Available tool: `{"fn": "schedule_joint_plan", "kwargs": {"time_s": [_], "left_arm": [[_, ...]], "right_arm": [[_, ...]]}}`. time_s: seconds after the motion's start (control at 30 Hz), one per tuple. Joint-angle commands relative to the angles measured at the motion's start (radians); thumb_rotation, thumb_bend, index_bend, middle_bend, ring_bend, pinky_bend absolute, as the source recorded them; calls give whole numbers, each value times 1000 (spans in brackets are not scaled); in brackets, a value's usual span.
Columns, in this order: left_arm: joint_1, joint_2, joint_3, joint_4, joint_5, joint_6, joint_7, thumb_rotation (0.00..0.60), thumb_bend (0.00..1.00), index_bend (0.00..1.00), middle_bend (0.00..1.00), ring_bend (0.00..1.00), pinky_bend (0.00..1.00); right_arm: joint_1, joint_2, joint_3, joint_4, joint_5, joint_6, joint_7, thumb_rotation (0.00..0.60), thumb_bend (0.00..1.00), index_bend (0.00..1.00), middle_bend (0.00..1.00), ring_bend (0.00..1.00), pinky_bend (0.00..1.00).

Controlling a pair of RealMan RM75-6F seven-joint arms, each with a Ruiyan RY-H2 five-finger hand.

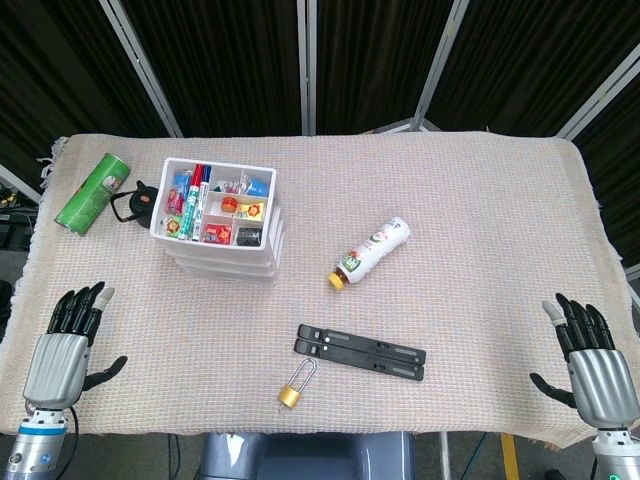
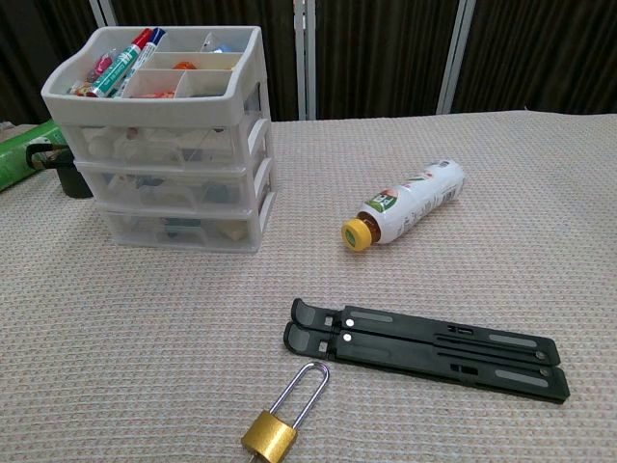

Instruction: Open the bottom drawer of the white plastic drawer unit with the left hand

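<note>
The white plastic drawer unit (image 1: 222, 228) (image 2: 164, 145) stands at the left of the table, with an open top tray of pens and small items. Its three clear drawers are pushed in; the bottom drawer (image 2: 178, 228) sits flush with the ones above. My left hand (image 1: 68, 345) hovers above the table's near left edge, fingers apart, holding nothing, well short of the unit. My right hand (image 1: 588, 358) hovers above the near right edge, fingers spread and empty. Neither hand shows in the chest view.
A green can (image 1: 93, 190) and a dark object (image 1: 135, 205) lie left of the unit. A white bottle with a yellow cap (image 1: 371, 252) (image 2: 405, 204) lies at centre. A black folded stand (image 1: 360, 352) (image 2: 424, 342) and a brass padlock (image 1: 294, 385) (image 2: 280, 420) lie near the front.
</note>
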Motion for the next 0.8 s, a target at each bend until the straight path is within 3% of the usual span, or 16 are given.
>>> {"fn": "schedule_joint_plan", "kwargs": {"time_s": [0.03, 0.6, 0.63, 0.7, 0.77, 0.8], "left_arm": [[-1, 0, 0, -1, -2, -3, 1, 600, 176, 0, 0, 0, 0], [-20, -5, -5, -6, -46, -60, -18, 600, 200, 0, 0, 0, 4], [-21, -9, -6, -7, -50, -62, -21, 600, 214, 0, 9, 31, 45], [-23, -20, -13, -4, -55, -61, -35, 600, 267, 0, 143, 198, 194], [-28, -39, -24, 0, -63, -62, -70, 600, 344, 0, 420, 463, 383], [-39, -47, -23, -11, -75, -89, -117, 600, 369, 0, 492, 526, 424]], "right_arm": [[1, 3, -1, -6, 7, -8, -4, 600, 0, 0, 0, 0, 0], [2, 15, 0, -31, 31, -31, -9, 600, 0, 0, 0, 0, 0], [2, 16, -1, -33, 31, -32, -8, 600, 0, 0, 0, 0, 0], [1, 17, -2, -36, 29, -31, -6, 600, 0, 0, 0, 0, 0], [1, 18, -2, -36, 29, -31, -6, 600, 0, 0, 0, 0, 0], [0, 19, -2, -36, 33, -34, -1, 600, 0, 0, 0, 0, 0]]}}
